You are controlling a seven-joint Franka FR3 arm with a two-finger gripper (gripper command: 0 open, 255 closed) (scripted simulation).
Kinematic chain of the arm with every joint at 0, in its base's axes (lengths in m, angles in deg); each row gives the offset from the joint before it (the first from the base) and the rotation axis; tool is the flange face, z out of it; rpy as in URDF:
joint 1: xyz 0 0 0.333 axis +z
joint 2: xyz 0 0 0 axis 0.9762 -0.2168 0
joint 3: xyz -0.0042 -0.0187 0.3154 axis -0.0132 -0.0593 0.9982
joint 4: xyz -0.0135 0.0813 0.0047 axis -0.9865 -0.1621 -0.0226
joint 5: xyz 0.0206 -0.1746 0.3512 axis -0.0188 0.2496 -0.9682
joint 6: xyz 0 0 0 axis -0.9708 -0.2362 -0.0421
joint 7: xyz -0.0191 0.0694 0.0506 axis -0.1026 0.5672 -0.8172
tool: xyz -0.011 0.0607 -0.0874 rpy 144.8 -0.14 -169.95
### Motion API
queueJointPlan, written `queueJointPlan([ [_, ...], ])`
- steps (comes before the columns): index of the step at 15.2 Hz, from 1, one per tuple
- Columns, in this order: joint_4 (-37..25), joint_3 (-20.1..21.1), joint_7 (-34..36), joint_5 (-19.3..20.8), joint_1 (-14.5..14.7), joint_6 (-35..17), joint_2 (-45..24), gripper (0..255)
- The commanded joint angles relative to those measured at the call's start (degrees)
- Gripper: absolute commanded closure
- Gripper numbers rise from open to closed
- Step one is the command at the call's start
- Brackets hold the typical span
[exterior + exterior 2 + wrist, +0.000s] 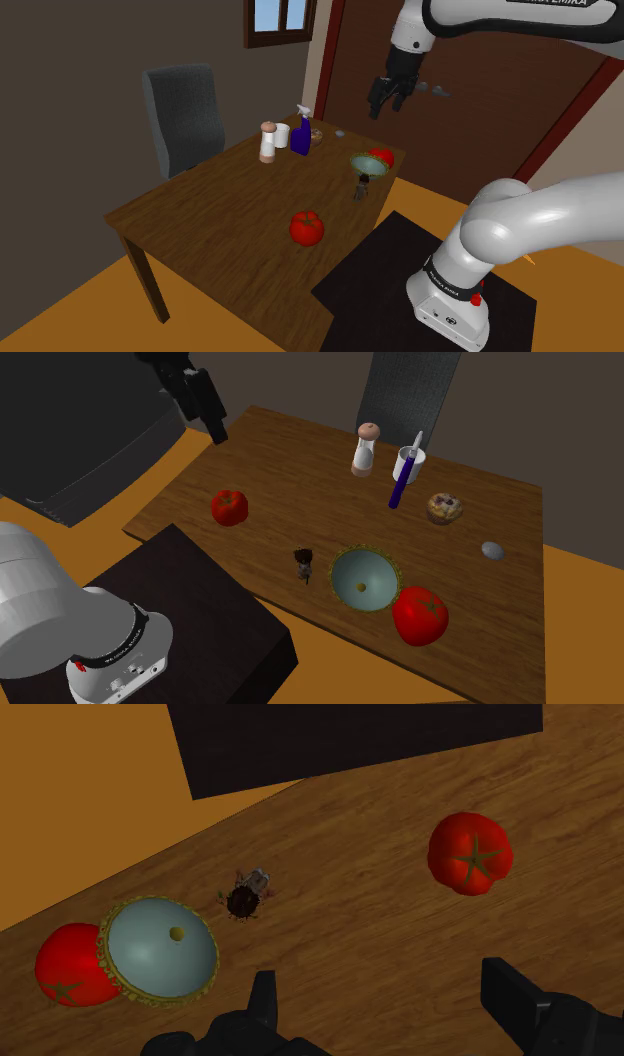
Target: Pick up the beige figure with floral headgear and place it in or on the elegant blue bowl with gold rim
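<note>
fingers: spread wide apart with nothing between them; the gripper (388, 97) (213, 427) (382, 986) hung high over the table (210, 210), touching nothing.
figure: the figure (363, 186) (304, 563) (247, 896) stood free on the wood, below and ahead of the fingers, just beside the bowl (365, 160) (350, 567) (150, 959).
bowl: one, lying past the figure, off to the side of one finger, its rim close against a tomato (65, 966).
edge: the table's edge ran just beyond the figure and bowl, on the side away from the fingers; the floor (80, 794) and stand (190, 612) lay past it.
open room: bare wood lay under the fingers, between the figure and the other tomato (470, 854) ahead of the opposite finger.
counts: two tomatoes, one figure, one bowl, one bottle (403, 482), one mug (412, 457), one shaker (366, 449), one muffin (445, 507), one pebble (492, 550), one chair (182, 115).
</note>
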Motion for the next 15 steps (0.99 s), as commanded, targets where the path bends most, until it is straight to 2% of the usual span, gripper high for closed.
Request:
queueJointPlan([
  [1,0.0,0.0,0.0,0.0,0.0,0.0,0.0,0],
  [8,9.63,-6.67,-5.01,1.71,-1.85,-13.53,-2.63,0],
  [15,15.4,-13.99,-10.9,2.5,-3.18,-28.39,-10.76,0],
])
